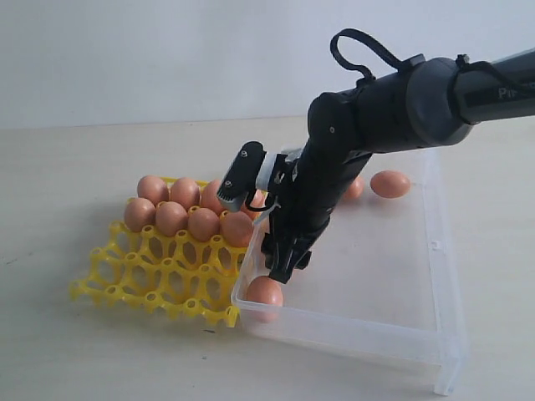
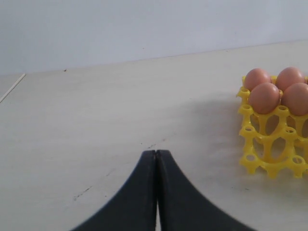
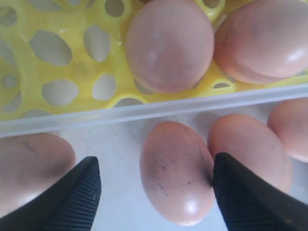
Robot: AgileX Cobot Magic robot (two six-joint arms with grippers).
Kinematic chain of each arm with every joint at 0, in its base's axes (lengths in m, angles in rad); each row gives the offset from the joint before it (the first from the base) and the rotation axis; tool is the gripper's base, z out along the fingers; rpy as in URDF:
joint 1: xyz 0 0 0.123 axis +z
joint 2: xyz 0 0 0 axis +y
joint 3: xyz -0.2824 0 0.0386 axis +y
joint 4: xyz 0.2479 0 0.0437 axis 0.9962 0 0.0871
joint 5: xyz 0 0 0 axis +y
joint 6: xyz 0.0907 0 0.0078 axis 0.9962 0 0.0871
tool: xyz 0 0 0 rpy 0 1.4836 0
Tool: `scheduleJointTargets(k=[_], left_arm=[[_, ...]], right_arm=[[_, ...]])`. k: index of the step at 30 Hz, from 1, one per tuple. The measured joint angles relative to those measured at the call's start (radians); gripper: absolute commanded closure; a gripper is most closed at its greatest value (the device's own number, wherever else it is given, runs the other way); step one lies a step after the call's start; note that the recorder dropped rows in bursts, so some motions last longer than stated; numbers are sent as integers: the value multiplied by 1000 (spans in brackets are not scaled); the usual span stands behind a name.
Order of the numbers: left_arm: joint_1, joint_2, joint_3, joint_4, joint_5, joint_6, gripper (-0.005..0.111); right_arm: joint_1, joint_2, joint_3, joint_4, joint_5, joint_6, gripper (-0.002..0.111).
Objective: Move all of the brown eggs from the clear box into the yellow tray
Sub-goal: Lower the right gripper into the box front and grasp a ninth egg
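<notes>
The clear box (image 1: 351, 338) lies to the right of the yellow tray (image 1: 150, 284) and against it. Several brown eggs (image 1: 171, 217) fill the tray's far rows. My right gripper (image 1: 284, 261) reaches down into the box by the wall next to the tray, open. In the right wrist view one brown egg (image 3: 177, 171) lies between the fingers of the right gripper (image 3: 155, 162); one finger (image 3: 240, 192) is right against it, the other stands apart. More eggs (image 3: 250, 149) lie on either side. My left gripper (image 2: 156, 154) is shut and holds nothing.
One egg (image 1: 265, 292) sits in the box's near left corner, and two eggs (image 1: 390, 184) lie at its far end. The box wall (image 3: 144, 111) runs between the gripped-over egg and the tray (image 3: 62, 72). The tray's near rows of cups (image 1: 167, 280) hold nothing.
</notes>
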Motion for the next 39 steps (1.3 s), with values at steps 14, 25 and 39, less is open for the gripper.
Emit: scheduleJointTargets(k=[14, 25, 39], left_arm=[[0, 0, 0, 0, 0, 0, 107], [0, 0, 0, 0, 0, 0, 107], [0, 0, 0, 0, 0, 0, 107]], right_arm=[[0, 42, 0, 0, -37, 0, 56], [0, 58, 0, 22, -71, 0, 108], [-18, -24, 130, 53, -77, 56, 108]])
